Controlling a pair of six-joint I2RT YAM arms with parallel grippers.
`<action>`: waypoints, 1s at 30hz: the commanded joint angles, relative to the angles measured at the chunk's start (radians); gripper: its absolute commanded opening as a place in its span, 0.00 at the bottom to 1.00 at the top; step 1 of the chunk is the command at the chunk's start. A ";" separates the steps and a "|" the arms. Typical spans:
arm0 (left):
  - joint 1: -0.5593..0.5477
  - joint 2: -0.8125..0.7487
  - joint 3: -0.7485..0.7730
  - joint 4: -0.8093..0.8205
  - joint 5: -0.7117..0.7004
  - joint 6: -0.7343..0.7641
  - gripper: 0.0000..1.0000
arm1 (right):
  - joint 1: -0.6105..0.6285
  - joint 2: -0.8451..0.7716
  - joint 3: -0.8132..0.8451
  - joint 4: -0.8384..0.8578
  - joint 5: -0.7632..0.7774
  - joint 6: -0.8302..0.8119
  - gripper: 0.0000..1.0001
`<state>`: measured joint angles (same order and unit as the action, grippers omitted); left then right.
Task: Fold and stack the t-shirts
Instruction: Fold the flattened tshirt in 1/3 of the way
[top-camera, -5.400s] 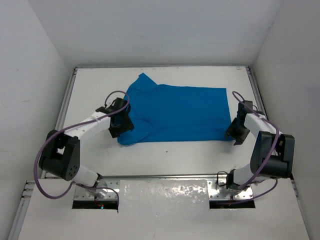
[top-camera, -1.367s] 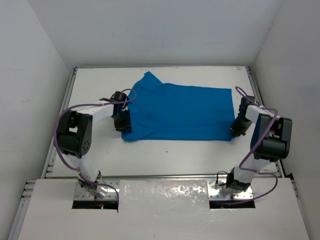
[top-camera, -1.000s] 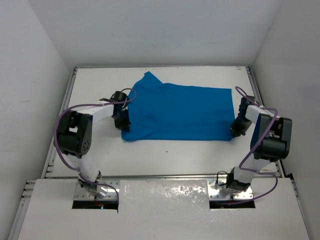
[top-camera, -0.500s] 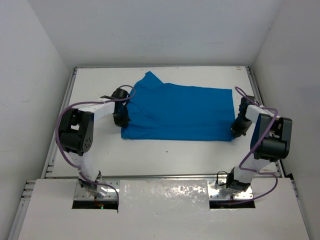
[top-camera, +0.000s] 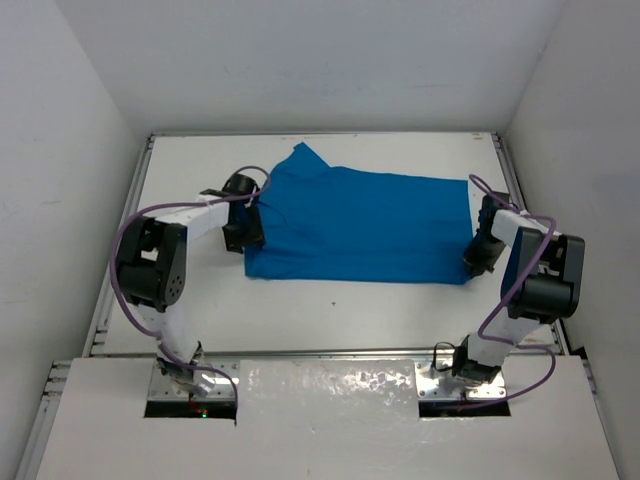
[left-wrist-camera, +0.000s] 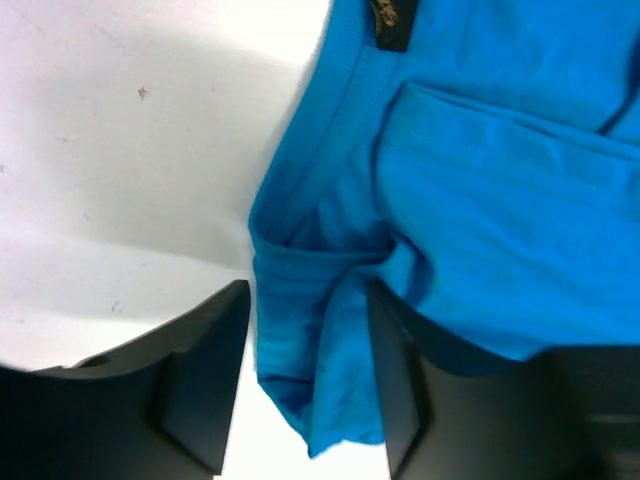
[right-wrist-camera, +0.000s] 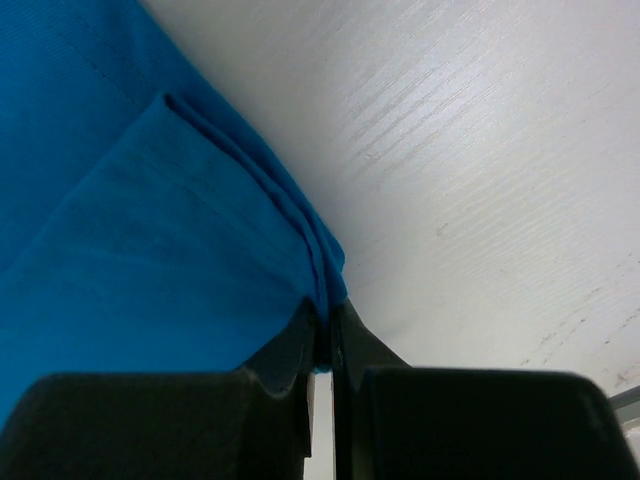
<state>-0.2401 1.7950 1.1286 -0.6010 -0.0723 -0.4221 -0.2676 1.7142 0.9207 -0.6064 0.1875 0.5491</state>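
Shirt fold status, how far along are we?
Done: the t-shirt lies flat on the table, apparently folded once; doubled edges show at its hem corner. In hand: the right gripper is pinched shut on that corner; the left gripper stands open around bunched cloth at the collar end. Left: the shirt is one long strip, so cross folds remain, and no stack is visible.

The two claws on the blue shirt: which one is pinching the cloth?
The right gripper, its fingers closed on the folded edge of the t-shirt. The left gripper is open, cloth loose between its fingers.
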 joint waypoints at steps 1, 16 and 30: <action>0.007 -0.071 0.074 -0.003 0.022 0.028 0.50 | -0.009 -0.037 0.018 0.013 0.023 -0.026 0.06; 0.005 0.118 0.246 0.037 0.170 0.164 0.39 | 0.005 -0.073 -0.003 0.045 -0.045 -0.077 0.19; 0.005 0.029 0.246 -0.086 0.077 0.120 0.49 | 0.025 -0.157 0.076 -0.067 -0.079 -0.058 0.46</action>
<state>-0.2405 1.8969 1.3853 -0.6502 0.0315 -0.2924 -0.2508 1.5810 0.9623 -0.6395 0.1219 0.4763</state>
